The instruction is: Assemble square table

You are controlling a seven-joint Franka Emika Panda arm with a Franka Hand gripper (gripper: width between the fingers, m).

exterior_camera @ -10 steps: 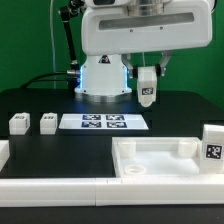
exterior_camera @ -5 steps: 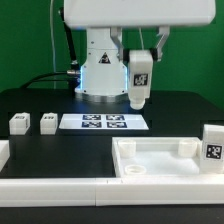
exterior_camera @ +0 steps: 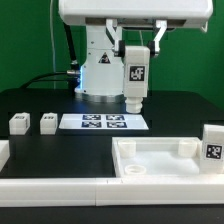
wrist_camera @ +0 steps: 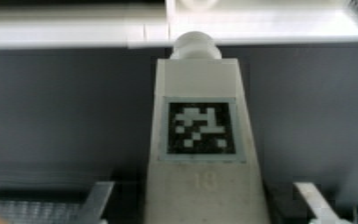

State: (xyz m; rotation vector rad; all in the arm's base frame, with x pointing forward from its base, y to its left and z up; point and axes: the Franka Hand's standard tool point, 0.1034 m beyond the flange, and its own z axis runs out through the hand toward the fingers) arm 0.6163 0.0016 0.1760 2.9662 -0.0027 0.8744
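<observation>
Pincer (exterior_camera: 137,50) clamps 1 leg (exterior_camera: 136,80), now higher and nearer the exterior view's left.

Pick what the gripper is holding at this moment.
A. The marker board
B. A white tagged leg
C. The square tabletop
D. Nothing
B: the gripper is shut on a white tagged leg, which hangs upright from it nearer the camera than the marker board, while the tabletop lies on the table.
</observation>
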